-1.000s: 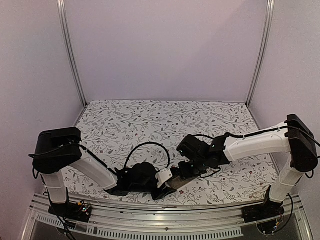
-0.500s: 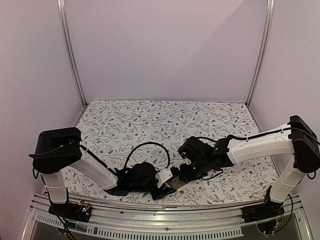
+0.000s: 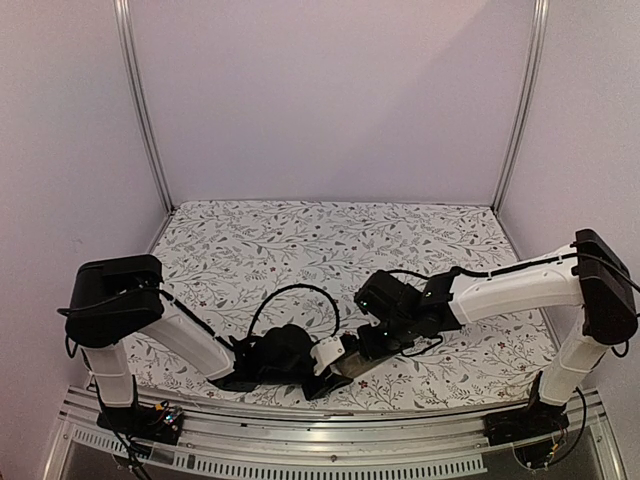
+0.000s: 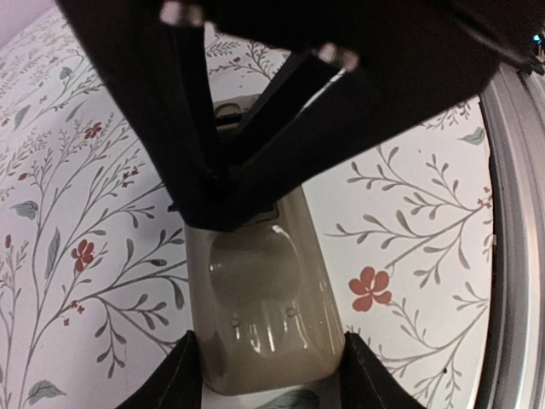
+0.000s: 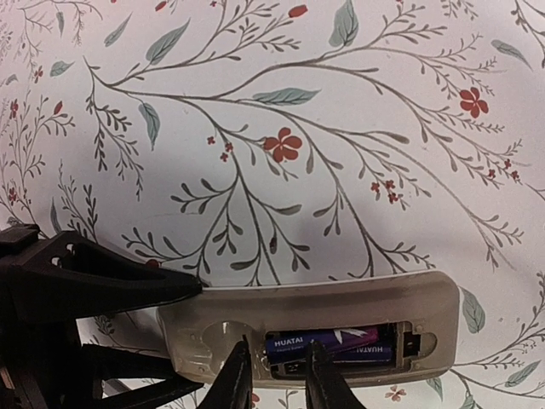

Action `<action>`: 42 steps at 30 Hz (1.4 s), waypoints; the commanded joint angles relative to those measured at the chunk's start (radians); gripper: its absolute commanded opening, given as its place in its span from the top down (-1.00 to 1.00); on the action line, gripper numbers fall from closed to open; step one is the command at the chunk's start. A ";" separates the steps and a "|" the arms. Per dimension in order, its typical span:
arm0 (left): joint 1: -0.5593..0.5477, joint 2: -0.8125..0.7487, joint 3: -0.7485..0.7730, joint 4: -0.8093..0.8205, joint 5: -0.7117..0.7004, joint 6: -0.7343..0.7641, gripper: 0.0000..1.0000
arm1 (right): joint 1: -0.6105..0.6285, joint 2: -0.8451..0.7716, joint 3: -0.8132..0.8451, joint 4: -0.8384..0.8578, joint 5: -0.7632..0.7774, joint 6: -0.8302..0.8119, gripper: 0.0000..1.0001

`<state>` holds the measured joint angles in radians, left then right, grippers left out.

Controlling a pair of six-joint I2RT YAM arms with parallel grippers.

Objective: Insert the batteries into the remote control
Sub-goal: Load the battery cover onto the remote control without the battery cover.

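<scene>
Floral-print cloth (image 3: 300,240) covers the table where your two arms meet, close to its near edge.

Your left gripper (image 4: 271,358) is clamped on the remote control (image 5: 358,302), with one finger against each long side at one end, and the tan-grey back faces up. Your right gripper (image 5: 277,362) comes down on that same back. Its two fingers stand a narrow gap apart, with their tips at the end of the open battery recess (image 5: 409,345) that lies nearer the left gripper. Neither wrist view lets you tell whether they nip anything there.

The batteries (image 5: 319,342) lie inside the recess along the remote's length. They are dark blue-purple; the upper one carries a printed brand name, and the second shows just beside it.

From the left wrist, the right gripper's black fingers (image 4: 183,128) slant together into a V and hide the far half of the remote. From above, both black wrists crowd the spot and the remote shows only as a small tan sliver between them.

A black cable (image 3: 300,292) loops over the left wrist. An aluminium rail (image 4: 511,256) runs along the table's near edge, just beside the remote. Plain lilac walls (image 3: 330,100) close in the scene.
</scene>
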<state>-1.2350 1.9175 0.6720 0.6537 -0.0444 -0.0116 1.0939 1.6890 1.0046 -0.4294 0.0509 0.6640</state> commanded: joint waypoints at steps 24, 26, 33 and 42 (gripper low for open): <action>-0.006 0.029 -0.015 -0.066 -0.026 0.015 0.13 | 0.011 0.033 0.000 0.050 -0.064 -0.043 0.53; -0.007 0.028 -0.015 -0.066 -0.025 0.013 0.13 | 0.011 0.034 -0.001 0.043 -0.057 -0.041 0.55; -0.004 0.023 -0.018 -0.064 -0.030 -0.008 0.13 | 0.015 0.040 -0.014 0.052 -0.009 -0.066 0.58; 0.002 0.021 -0.028 -0.051 -0.025 -0.013 0.13 | 0.027 0.006 -0.095 0.118 -0.020 -0.096 0.51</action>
<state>-1.2350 1.9175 0.6701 0.6556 -0.0463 -0.0219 1.0924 1.7077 0.9680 -0.3264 0.0692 0.5858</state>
